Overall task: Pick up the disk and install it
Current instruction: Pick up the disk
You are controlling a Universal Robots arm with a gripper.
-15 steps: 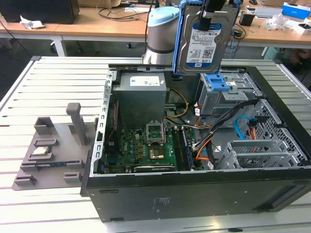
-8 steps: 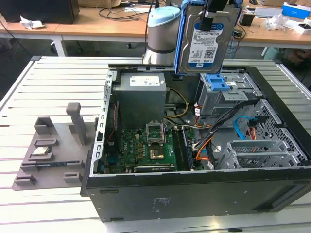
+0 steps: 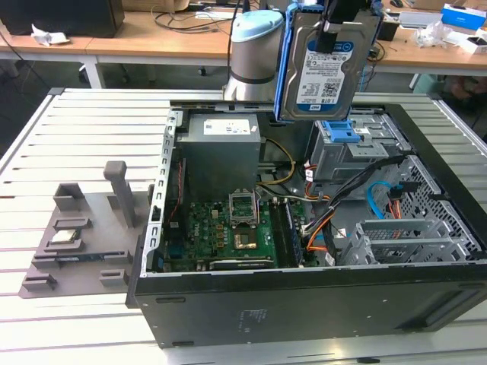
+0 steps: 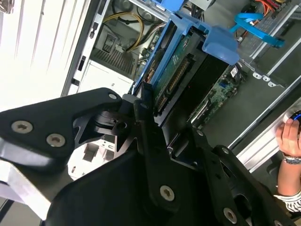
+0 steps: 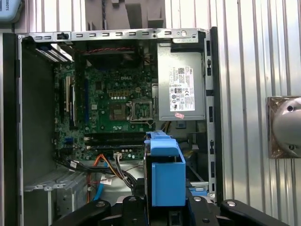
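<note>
Tabletop [image 3: 84, 129] of pale metal slats stands in the foreground of the exterior view. On it lies an open black computer case [image 3: 304, 312], its side panel off and its inside facing up. Within the case a grey power supply [image 3: 221, 152] sits at the far end; a green motherboard [image 3: 221, 236] lies just beside it, nearer the camera; a metal drive cage [image 3: 358, 148] with blue plastic parts stands toward the exterior view's right. A grey moulded fixture [image 3: 84, 228] rests on the slats just beside the case, on the exterior view's left. The disk [image 3: 327, 68] hangs upright in the air above the far end of the case, clear of the table, with its white-and-blue label facing the exterior camera and its blue rail frame along its edges. In the first wrist view the frame [image 5: 167, 179] shows edge-on over the open case. The gripper [image 4: 141, 99] is closed on the disk's upper edge, its black fingers [image 4: 146, 113] pressed against both faces. A person's hand [image 4: 289, 139] shows at the edge of the second wrist view, well apart from the disk.
</note>
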